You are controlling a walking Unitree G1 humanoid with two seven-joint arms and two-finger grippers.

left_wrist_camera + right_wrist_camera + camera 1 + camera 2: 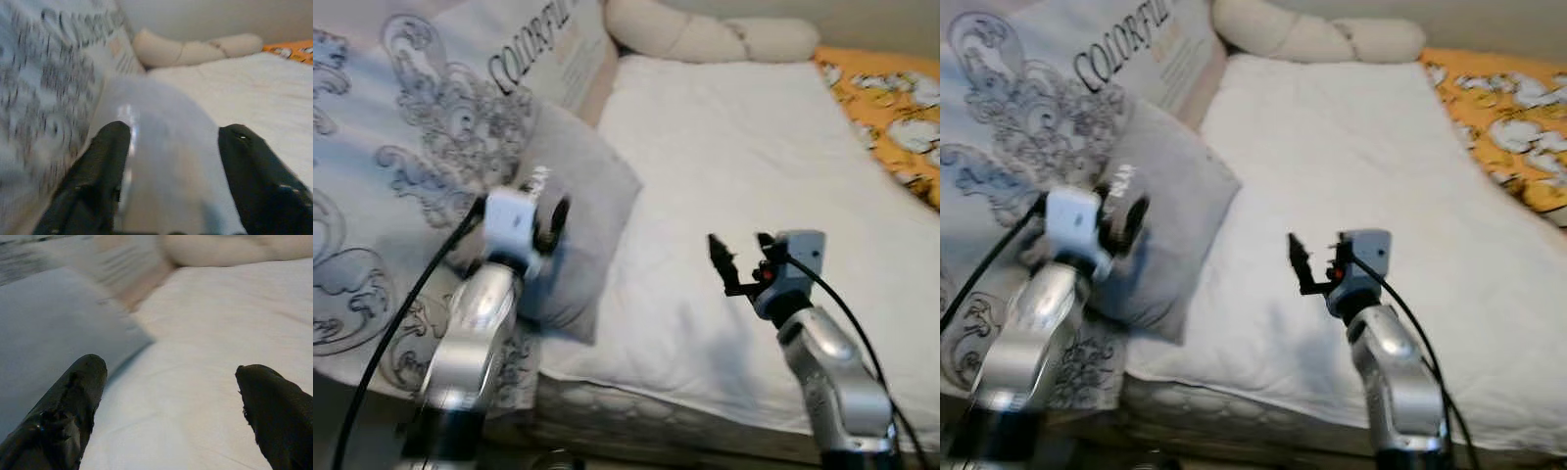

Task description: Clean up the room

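Left of centre in the frame, the left gripper [548, 220] reaches spread toward the grey pillow [582, 211], ungrasped, while the right gripper [739, 250] hovers spread over the white bedsheet [734, 147], so tidying looks barely begun.

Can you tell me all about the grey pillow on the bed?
The grey pillow is soft-looking cloth with white lettering, squarish with pointed corners. It lies tilted at the left side of the bed, partly on the white sheet and partly against the patterned duvet. One corner hangs near the mattress edge. The left gripper is right at it, fingers open on either side of its near end. Whether they touch it is unclear. The right gripper hangs apart, over the sheet.
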